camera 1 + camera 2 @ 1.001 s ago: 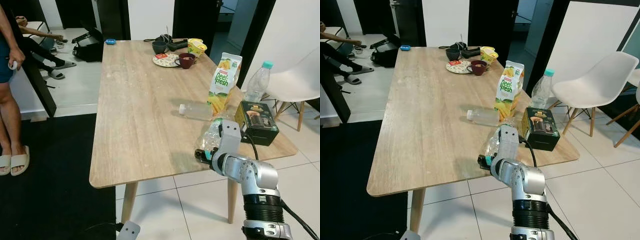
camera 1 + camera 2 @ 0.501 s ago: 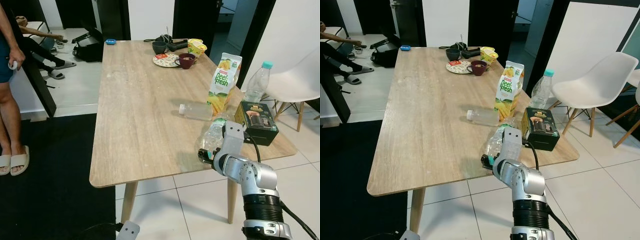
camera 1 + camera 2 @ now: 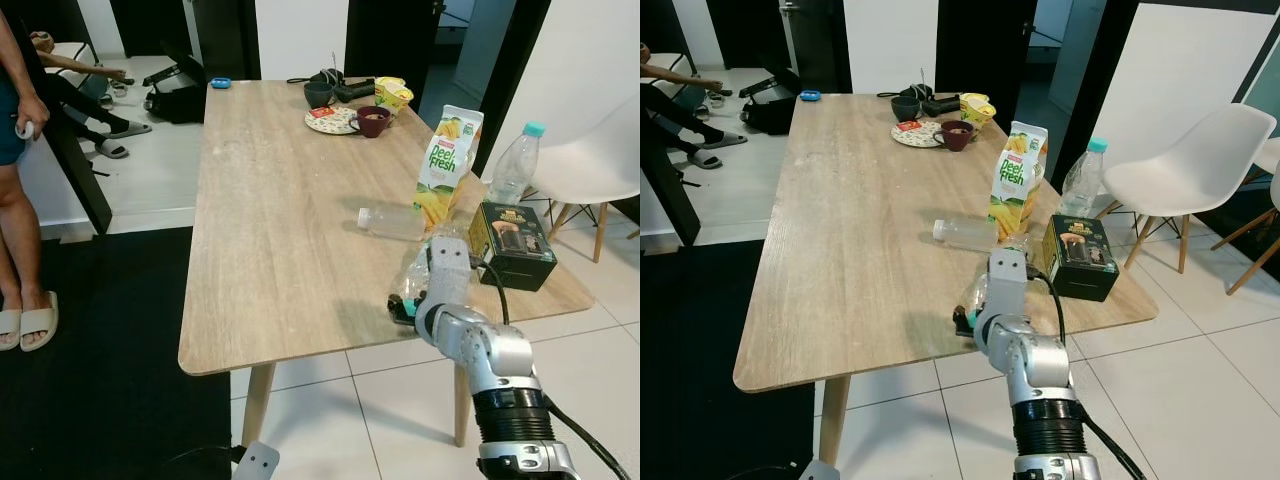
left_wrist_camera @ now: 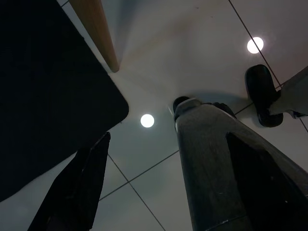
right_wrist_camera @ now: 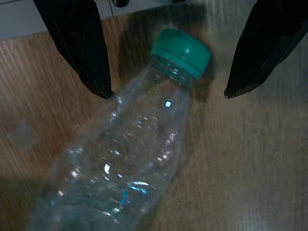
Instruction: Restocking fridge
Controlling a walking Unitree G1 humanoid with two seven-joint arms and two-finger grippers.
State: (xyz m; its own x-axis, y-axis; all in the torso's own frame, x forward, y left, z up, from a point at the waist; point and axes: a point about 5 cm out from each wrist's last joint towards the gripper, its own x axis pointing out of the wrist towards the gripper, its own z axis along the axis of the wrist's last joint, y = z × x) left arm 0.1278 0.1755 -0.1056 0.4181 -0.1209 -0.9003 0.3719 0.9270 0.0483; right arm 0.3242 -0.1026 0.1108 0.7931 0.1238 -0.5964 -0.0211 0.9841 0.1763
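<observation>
Hanging idle at lower left: left gripper (image 4: 144,192), fingers apart over tiled floor. Lower centre-right, near front edge of pale wooden table (image 3: 280,230): right gripper (image 5: 166,91) spread wide, straddling neck of clear plastic bottle with green cap (image 5: 144,139), lying flat, not yet touched. Risk: round crinkly bottle rolls or squirts out if fingers close off-centre, toppling toward table edge

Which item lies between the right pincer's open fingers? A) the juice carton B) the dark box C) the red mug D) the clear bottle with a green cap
D: the right pincer straddles the neck of the green-capped bottle lying on the table.
</observation>
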